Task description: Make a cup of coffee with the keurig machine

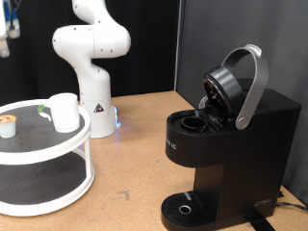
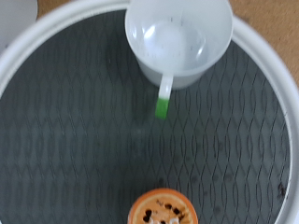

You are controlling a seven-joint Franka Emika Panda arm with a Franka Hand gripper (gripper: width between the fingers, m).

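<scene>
White mug (image 1: 64, 112) upright on top tier of round white two-tier tray (image 1: 38, 197), exterior view's left; handle with green strip in wrist view (image 2: 164, 98). Small pod with tan top (image 1: 8, 125) on same tier, apart from mug, further left; orange-brown top in wrist view (image 2: 163, 209). Black keurig machine (image 1: 226, 164) on wooden bench (image 1: 130, 164), exterior view's right, lid with grey handle (image 1: 252, 87) raised, pod chamber open. White arm base (image 1: 91, 58) behind tray. Hand out of frame in both views; spread or pressed together: cannot tell.
</scene>
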